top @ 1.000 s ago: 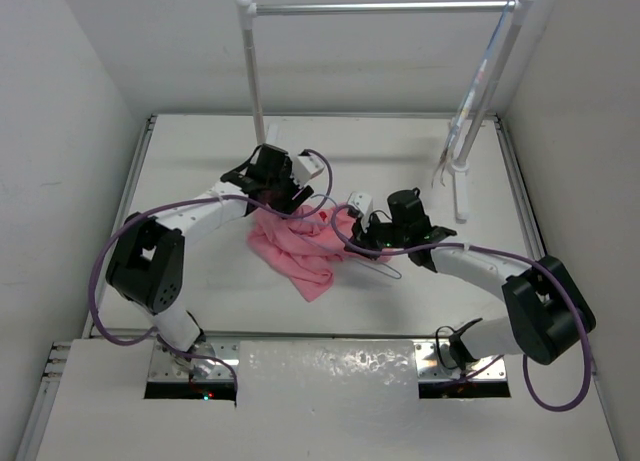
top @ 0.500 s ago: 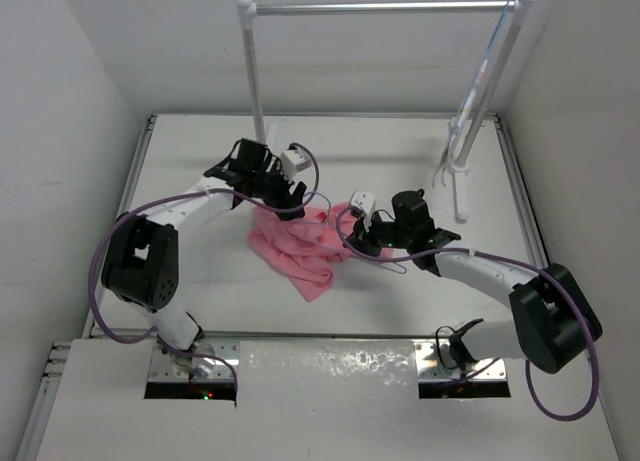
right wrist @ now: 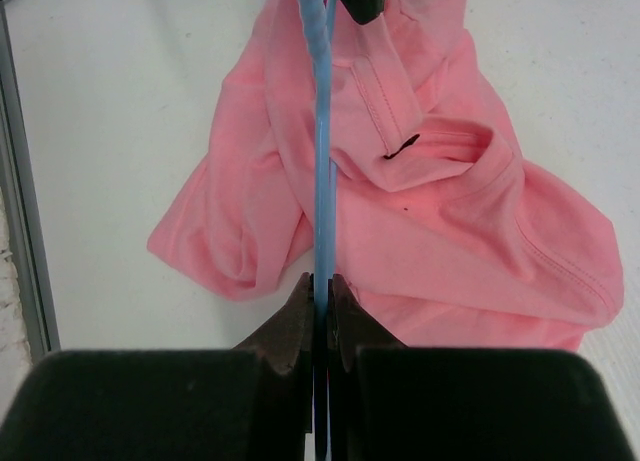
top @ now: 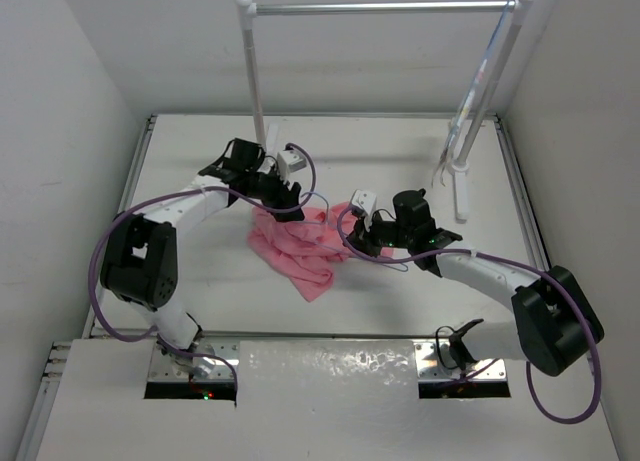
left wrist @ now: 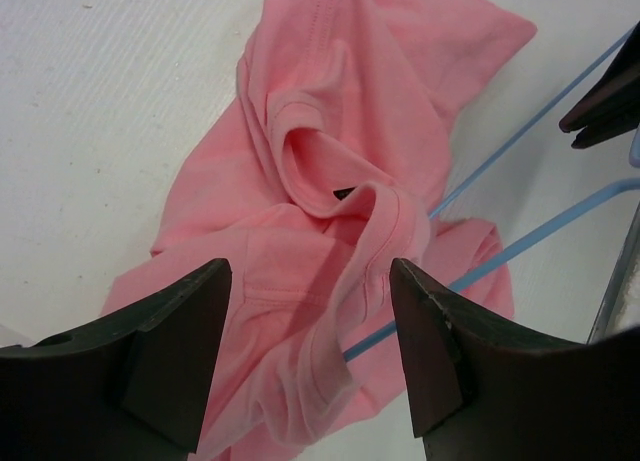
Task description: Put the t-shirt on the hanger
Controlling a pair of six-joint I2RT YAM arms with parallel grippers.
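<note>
Left claw has pulled back, jaws wide, the t-shirt loose just below it; right claw stays clamped on the hanger, so threading is not yet done

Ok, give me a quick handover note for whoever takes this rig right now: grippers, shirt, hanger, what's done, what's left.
Left gripper: open, empty, above the shirt collar.
Right gripper: shut on the hanger wire.
Shirt: crumpled on the table, between the two arms.
Hanger: lies across the shirt, with part of its wire under the fabric. I cannot tell whether it is inside the collar.
Done: hanger gripped and at the shirt.
Left: probably grip the collar, thread the hanger through, and settle the shoulders on it.
</note>
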